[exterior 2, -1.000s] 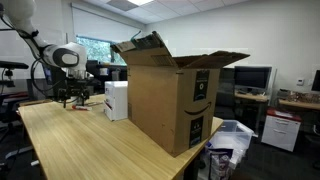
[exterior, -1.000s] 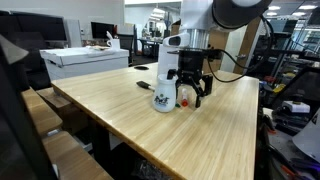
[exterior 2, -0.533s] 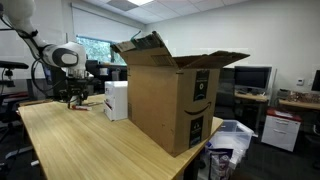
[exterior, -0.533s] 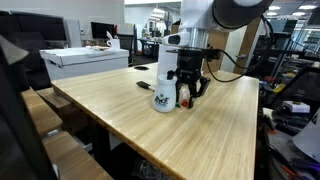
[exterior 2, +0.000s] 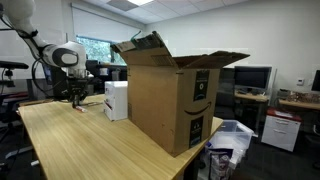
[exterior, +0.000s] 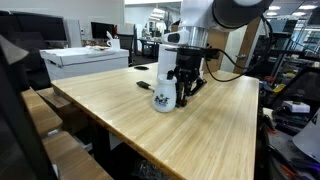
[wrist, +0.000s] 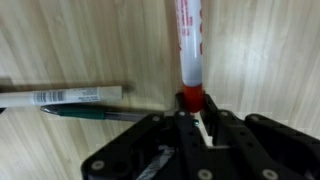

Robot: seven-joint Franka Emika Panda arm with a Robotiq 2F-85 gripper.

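In the wrist view a white marker with a red end (wrist: 188, 40) lies on the wooden table, pointing away from me. My gripper (wrist: 191, 105) is low over the table with its black fingers (wrist: 211, 108) shut on the red end. To the left lie a white pen (wrist: 60, 96) and a dark green pen (wrist: 95, 114), side by side. In an exterior view the gripper (exterior: 186, 92) stands right beside a white printed cup (exterior: 164, 93). From the far camera the gripper (exterior 2: 75, 97) is small but its jaws can be made out.
The wooden table (exterior: 190, 140) is long. A large open cardboard box (exterior 2: 170, 95) stands on it with a small white box (exterior 2: 116, 100) beside. A white carton (exterior: 85, 60) sits at the back. Chairs and office clutter surround the table.
The fingers have drawn together from wide open to shut around the marker's red end. The arm has stayed in place.
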